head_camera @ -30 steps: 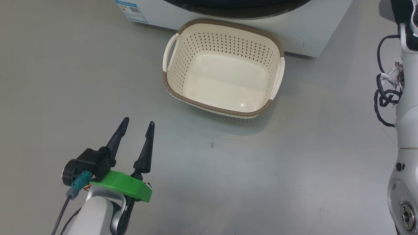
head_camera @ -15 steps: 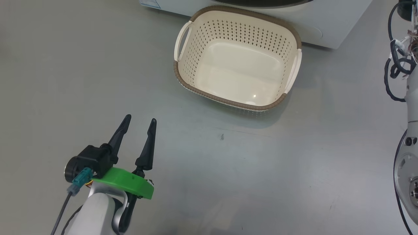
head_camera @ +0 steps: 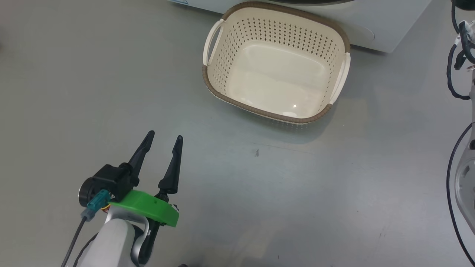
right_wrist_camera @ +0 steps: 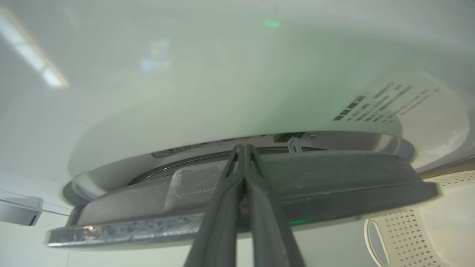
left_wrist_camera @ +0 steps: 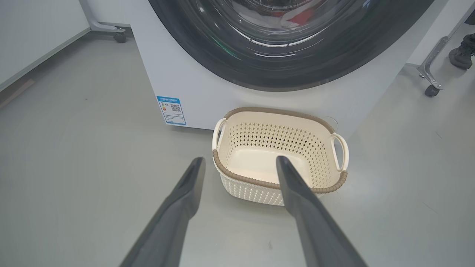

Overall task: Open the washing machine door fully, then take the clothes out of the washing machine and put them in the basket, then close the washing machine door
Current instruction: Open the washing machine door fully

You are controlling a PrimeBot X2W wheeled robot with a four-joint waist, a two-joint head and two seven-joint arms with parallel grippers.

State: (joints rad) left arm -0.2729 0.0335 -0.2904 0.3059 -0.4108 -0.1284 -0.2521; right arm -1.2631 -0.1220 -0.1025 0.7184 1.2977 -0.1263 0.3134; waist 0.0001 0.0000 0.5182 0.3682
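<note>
- The left gripper [head_camera: 165, 135] hangs over the floor, its fingers spread wide and holding nothing, well apart from the basket [head_camera: 226, 63].
- The basket stands on the floor just in front of the washer [left_wrist_camera: 207, 92], below the door [left_wrist_camera: 230, 63].
- The right gripper [right_wrist_camera: 244, 147] has its fingers pressed together, tips at the door's rim.
- Red clothes [left_wrist_camera: 300, 16] show behind the door glass.

cream basket [head_camera: 268, 114] upright, before white washing machine [head_camera: 387, 26]
</note>
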